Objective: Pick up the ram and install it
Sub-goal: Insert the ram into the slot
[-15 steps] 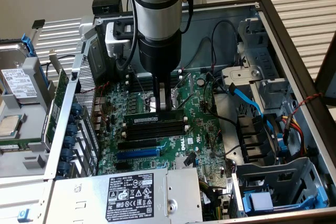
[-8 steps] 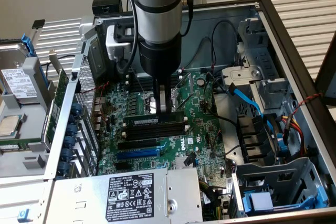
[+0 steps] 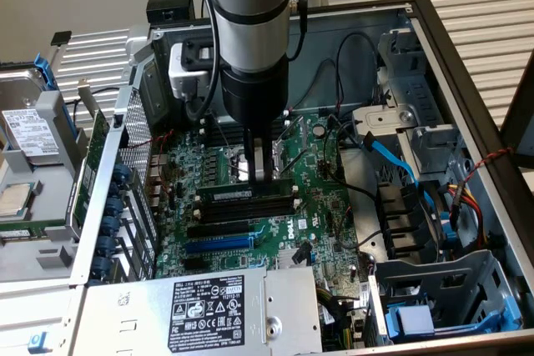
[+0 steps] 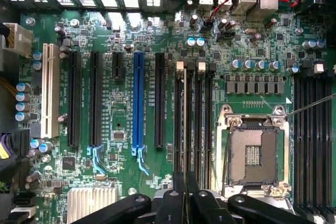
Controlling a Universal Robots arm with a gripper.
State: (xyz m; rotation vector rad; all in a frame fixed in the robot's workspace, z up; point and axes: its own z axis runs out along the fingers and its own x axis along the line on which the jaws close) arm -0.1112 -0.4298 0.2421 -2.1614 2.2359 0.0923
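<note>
The ram [image 3: 242, 195] is a narrow stick with a white label. It stands on edge in one of the black memory slots [image 3: 250, 210] of the green motherboard [image 3: 321, 198] inside the open computer case. My gripper [image 3: 261, 174] comes straight down on it, its fingers closed on the stick's top edge near the middle. In the wrist view the ram [image 4: 185, 124] is a thin pale line running along a slot into my gripper [image 4: 185, 182], between the two black fingers. An empty memory slot [image 4: 202, 119] lies beside it.
A blue expansion slot [image 3: 219, 243] and black slots lie nearer the power supply [image 3: 209, 306]. The open CPU socket [image 4: 253, 153] sits beside the memory slots. Blue and black cables [image 3: 392, 156] cross the case on the exterior view's right. A hard drive [image 3: 29, 127] lies outside on the left.
</note>
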